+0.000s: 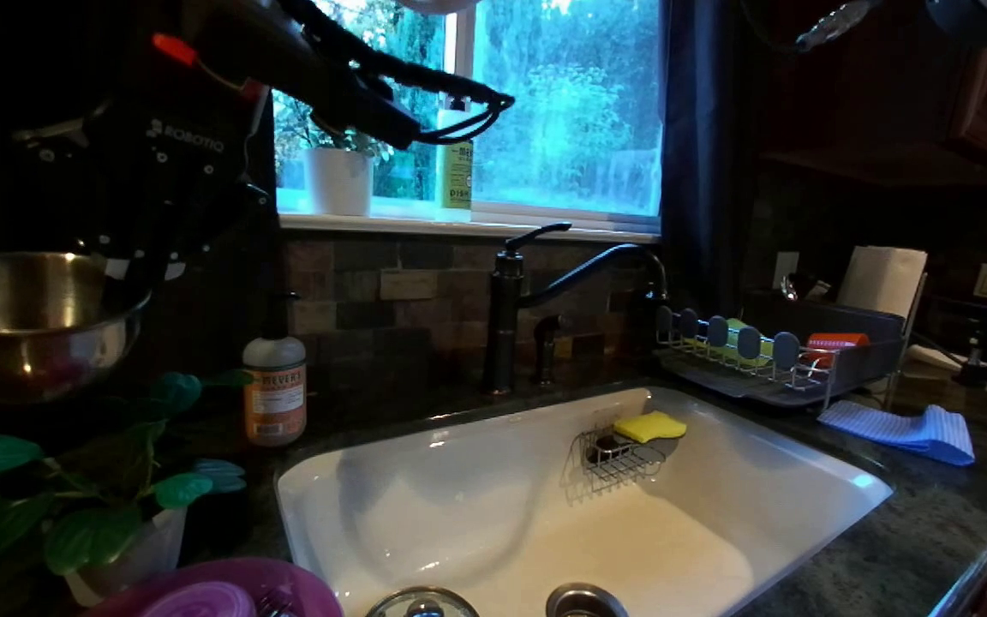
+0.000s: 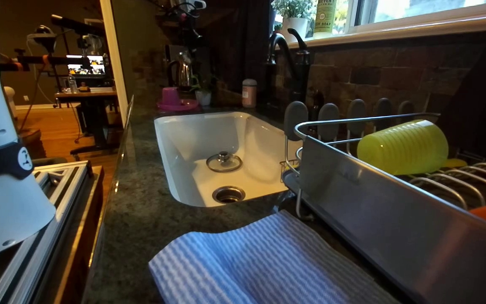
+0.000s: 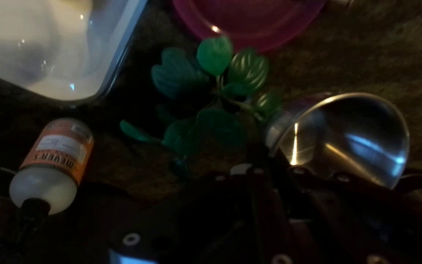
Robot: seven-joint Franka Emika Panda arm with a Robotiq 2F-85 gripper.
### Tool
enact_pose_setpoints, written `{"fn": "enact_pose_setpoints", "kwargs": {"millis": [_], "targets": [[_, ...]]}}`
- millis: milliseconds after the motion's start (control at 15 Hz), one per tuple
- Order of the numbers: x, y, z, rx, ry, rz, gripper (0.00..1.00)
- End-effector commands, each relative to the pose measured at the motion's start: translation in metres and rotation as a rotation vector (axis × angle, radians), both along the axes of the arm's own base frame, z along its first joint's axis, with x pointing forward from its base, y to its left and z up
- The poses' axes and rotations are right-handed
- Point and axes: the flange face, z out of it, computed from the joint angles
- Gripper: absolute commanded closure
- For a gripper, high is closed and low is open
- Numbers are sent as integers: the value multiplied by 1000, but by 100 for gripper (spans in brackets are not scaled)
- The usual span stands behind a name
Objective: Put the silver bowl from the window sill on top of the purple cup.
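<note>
The silver bowl (image 1: 39,343) hangs in the air at the left of an exterior view, opening upward, beyond and above a leafy plant. My gripper (image 1: 138,272) is shut on its right rim. In the wrist view the fingers (image 3: 269,156) meet at the rim of the bowl (image 3: 350,135); they are very dark there. The purple cup (image 2: 170,97) stands upside down on a purple plate (image 2: 190,104) beside the sink. In an exterior view the cup (image 1: 198,602) shows partly at the bottom edge. The window sill (image 1: 476,228) runs behind the faucet.
A potted plant (image 1: 129,531) stands between the bowl and the purple plate (image 3: 247,22). An orange-labelled soap bottle (image 1: 275,390) stands by the sink (image 1: 459,514). A white flowerpot (image 1: 339,182) and a green bottle (image 1: 457,180) are on the sill. A faucet (image 1: 506,326) rises behind the sink.
</note>
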Motion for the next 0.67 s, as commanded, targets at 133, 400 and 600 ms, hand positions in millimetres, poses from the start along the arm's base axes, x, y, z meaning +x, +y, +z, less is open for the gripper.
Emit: {"fn": "enact_pose_setpoints", "kwargs": {"millis": [133, 400, 600], "targets": [[-83, -14, 10, -107, 185, -3, 98], [-96, -45, -7, -20, 244, -144, 98], [-91, -72, -31, 50, 195, -247, 98]]}}
